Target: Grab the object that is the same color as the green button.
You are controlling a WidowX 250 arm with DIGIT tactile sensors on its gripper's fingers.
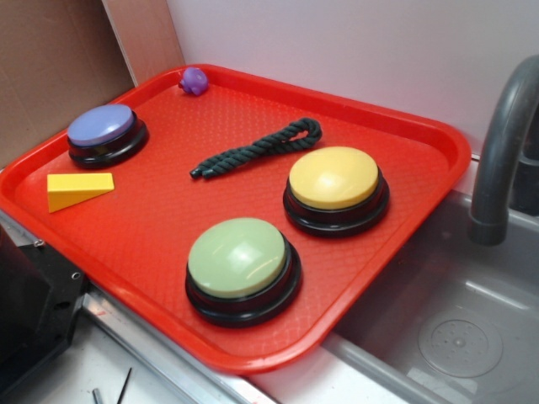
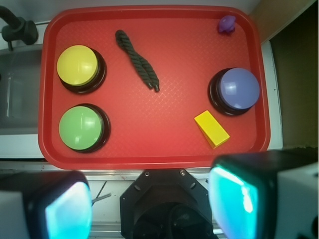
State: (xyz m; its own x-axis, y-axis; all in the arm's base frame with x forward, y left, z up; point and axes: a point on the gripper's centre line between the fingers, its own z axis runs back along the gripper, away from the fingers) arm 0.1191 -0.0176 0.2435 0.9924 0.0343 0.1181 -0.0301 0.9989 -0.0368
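While my gripper [image 2: 149,209] hung high over the red tray [image 2: 149,154] with its fingers spread wide, I saw the dark green rope [image 2: 137,60] lying near the yellow button [image 2: 77,65], past the green button [image 2: 79,127].

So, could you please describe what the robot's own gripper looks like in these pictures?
Only the wrist view shows it. The gripper has two blocky fingers with pale grey outer sides and glossy teal-lit inner faces. Between them sits a black mount with small screws. No cables or markings are clear.
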